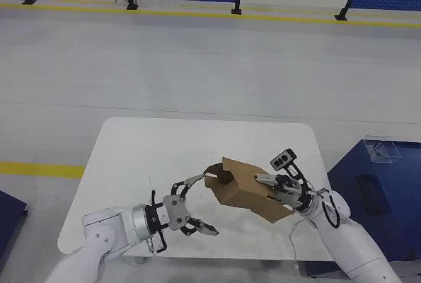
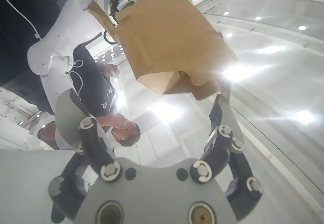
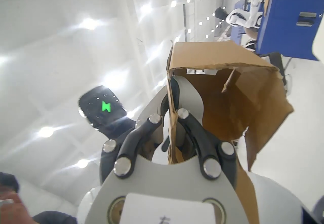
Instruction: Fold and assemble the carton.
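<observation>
Above white table (image 1: pixel 125 156), right claw (image 3: pixel 170 108) pinches carton (image 1: pixel 242 187) wall; left claw (image 1: pixel 210 204) gapes.

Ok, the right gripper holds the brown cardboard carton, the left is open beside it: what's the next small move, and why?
Probably nudge the left gripper to press the loose end flap inward. The right gripper is clamped on a wall of the brown cardboard carton, holding it tilted above the white table; the left fingers are spread, one at that flap.
</observation>
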{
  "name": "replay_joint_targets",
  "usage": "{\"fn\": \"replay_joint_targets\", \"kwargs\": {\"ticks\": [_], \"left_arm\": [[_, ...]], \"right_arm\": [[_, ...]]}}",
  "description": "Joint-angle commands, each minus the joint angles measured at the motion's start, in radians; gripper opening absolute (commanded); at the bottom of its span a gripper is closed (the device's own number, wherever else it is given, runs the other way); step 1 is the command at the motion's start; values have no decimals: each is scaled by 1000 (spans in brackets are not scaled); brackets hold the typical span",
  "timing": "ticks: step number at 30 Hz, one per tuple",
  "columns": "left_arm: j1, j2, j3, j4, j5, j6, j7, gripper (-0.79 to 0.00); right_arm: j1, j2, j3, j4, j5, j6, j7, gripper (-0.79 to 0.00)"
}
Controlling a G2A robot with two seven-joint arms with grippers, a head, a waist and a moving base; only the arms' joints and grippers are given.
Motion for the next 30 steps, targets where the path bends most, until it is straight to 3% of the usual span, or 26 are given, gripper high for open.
{"fn": "replay_joint_targets", "kwargs": {"ticks": [1, 10, 13, 20, 30], "left_arm": [[33, 4, -39, 4, -23, -1, -45, 0], [46, 5, -53, 13, -45, -7, -64, 0], [38, 6, -32, -10, 58, 2, -44, 0], [45, 13, 8, -115, 306, 8, -108, 0], [6, 4, 1, -51, 203, 49, -9, 0]], "right_arm": [[5, -5, -4, 13, 71, 66, -5, -785], [2, -6, -4, 11, 76, 71, -12, -785], [-9, -7, 1, -19, 70, 120, -41, -785], [-15, -11, 0, -17, 28, 193, -5, -785], [-22, -17, 11, -29, -5, 225, 111, -785]]}}
